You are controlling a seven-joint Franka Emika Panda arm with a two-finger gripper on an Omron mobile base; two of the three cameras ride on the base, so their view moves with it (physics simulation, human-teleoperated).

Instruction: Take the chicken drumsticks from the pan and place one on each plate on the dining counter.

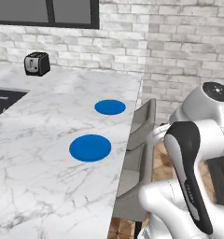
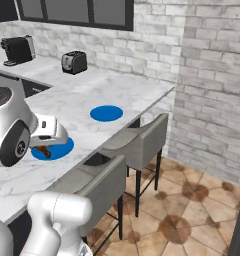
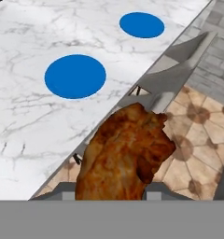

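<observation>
A chicken drumstick (image 3: 125,151) sits clamped between the gripper (image 3: 111,189) fingers, off the edge of the dining counter (image 3: 25,116), seemingly above a grey stool (image 3: 179,65). Both blue plates, the near plate (image 3: 75,76) and the far plate (image 3: 142,24), lie bare on the marble, well apart.

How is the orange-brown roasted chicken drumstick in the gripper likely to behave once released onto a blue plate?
The orange-brown roasted chicken drumstick looks lumpy and irregular, so it would probably settle rather than roll far. Its glossy skin may be slippery. The near flat round blue plate seems rimless, so a slide could carry it off.
</observation>
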